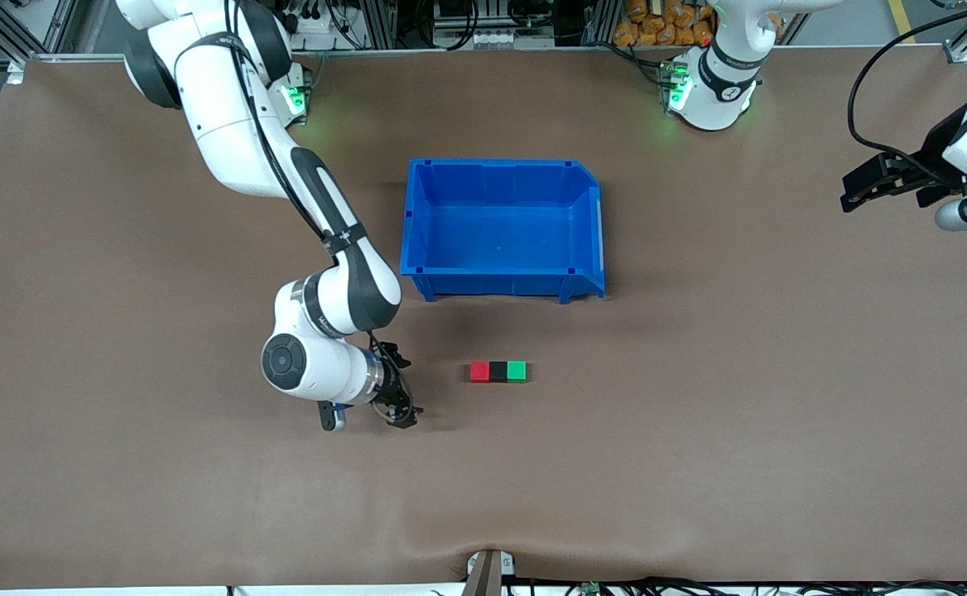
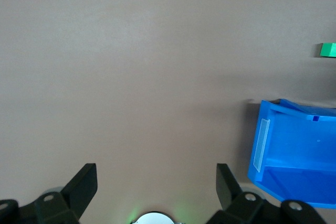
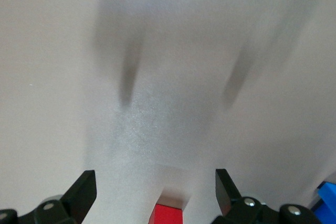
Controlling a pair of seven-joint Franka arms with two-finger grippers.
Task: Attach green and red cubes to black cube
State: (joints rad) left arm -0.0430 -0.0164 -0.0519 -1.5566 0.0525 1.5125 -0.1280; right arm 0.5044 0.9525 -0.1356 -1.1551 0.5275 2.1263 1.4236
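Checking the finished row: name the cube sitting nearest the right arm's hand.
The small bright red cube: it ends the row toward the open right hand, with the matte black cube between it and the bright green cube.

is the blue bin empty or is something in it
Empty. The front view shows only the bare blue floor inside the blue bin; the red cube, black cube and green cube sit joined on the table, nearer the camera.

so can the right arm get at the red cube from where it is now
Probably yes. The right gripper is open and low over bare table beside the red cube, with nothing between them. The black cube touches the red one only on the face away from the gripper.
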